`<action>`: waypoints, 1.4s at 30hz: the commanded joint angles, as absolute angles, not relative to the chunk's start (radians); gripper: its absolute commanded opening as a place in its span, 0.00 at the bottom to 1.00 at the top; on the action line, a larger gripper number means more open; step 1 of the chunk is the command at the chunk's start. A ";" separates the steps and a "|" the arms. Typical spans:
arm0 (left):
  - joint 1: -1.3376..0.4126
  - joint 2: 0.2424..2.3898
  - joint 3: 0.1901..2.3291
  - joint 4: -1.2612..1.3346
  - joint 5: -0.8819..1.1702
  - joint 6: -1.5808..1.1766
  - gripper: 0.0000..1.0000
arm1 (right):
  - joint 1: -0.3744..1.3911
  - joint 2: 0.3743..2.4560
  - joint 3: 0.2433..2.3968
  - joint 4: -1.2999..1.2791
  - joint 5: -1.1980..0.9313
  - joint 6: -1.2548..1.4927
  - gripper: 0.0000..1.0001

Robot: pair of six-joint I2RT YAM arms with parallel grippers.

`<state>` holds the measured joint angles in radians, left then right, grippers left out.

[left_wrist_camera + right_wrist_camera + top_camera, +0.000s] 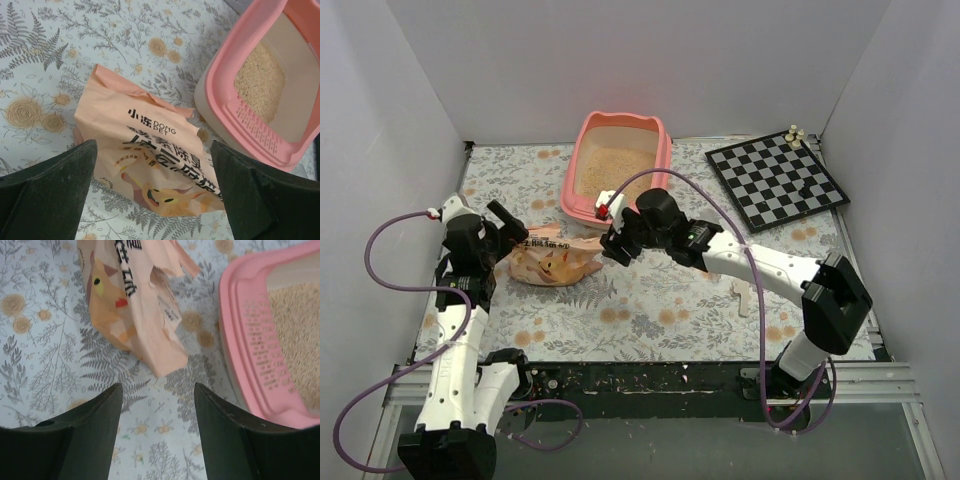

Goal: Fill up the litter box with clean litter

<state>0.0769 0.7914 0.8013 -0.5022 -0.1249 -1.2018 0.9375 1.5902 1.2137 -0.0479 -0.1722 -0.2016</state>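
The pink litter box [582, 185] stands at the back centre, with pale beige litter [618, 160] covering its floor. It shows in the left wrist view [220, 95] with litter [260, 80], and in the right wrist view [235, 340] with litter [300, 335]. The orange-tan cat-print bag [552, 258] sits crumpled on the mat just in front of the box. My left gripper [515, 228] is open and empty, hovering over the bag's left end [145, 145]. My right gripper [617, 245] is open and empty, just off the bag's right end [130, 305], beside the box's slotted ledge.
A black-and-white chessboard [775, 180] with a few pieces lies at the back right. A small clear scoop [744, 298] lies on the floral mat to the right, near my right forearm. Grey walls enclose the table on three sides.
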 commanded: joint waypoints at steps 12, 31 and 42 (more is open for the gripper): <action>0.077 0.735 0.735 -0.457 -0.149 -1.195 0.98 | 1.017 1.933 1.540 0.161 -0.342 -0.318 0.68; 0.055 0.733 0.718 -0.437 -0.117 -1.197 0.98 | 1.008 2.014 1.484 0.146 -0.383 -0.307 0.01; 0.054 0.739 0.759 -0.463 0.030 -1.212 0.98 | 0.953 1.642 1.108 0.034 -0.381 -0.334 0.01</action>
